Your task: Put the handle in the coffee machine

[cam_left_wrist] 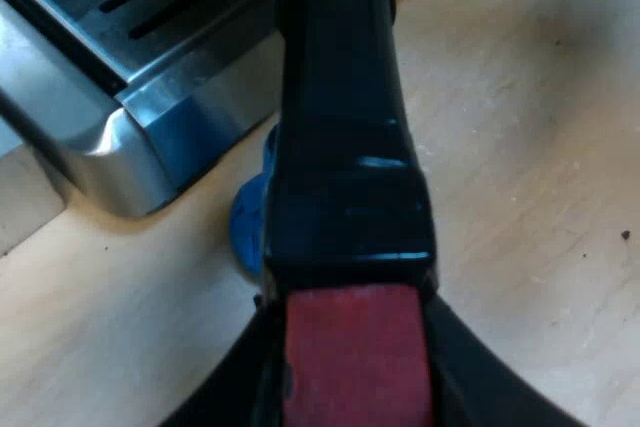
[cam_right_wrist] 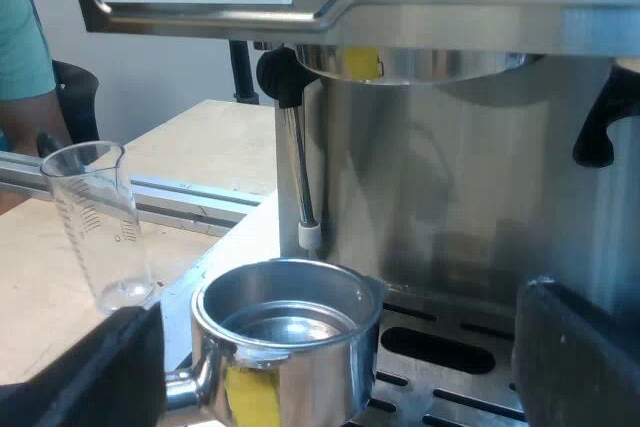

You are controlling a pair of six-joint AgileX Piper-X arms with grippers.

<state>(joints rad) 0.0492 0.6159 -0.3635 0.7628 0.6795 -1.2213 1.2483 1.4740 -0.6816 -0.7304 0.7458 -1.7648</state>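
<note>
My left gripper (cam_left_wrist: pixel 352 347) is clamped on the handle (cam_left_wrist: pixel 340 147) at its red end. The handle runs straight out ahead of the fingers toward the espresso machine (cam_left_wrist: pixel 150 77). A blue tamper (cam_left_wrist: pixel 250 227) lies just beneath it on the table (cam_left_wrist: pixel 530 147).

My right gripper (cam_right_wrist: pixel 330 372) is spread wide. Between its fingers I see the holder (cam_right_wrist: pixel 290 347), its metal basket over the drip tray and below the brew head (cam_right_wrist: pixel 410 62), apart from it. A measuring glass (cam_right_wrist: pixel 100 227) stands further out, with a person's sleeve (cam_right_wrist: pixel 20 37) behind it.

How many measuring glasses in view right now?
1. The measuring glass stands upright on the wooden table beside the espresso machine, near its steam wand. Others may be hidden outside these views.
</note>
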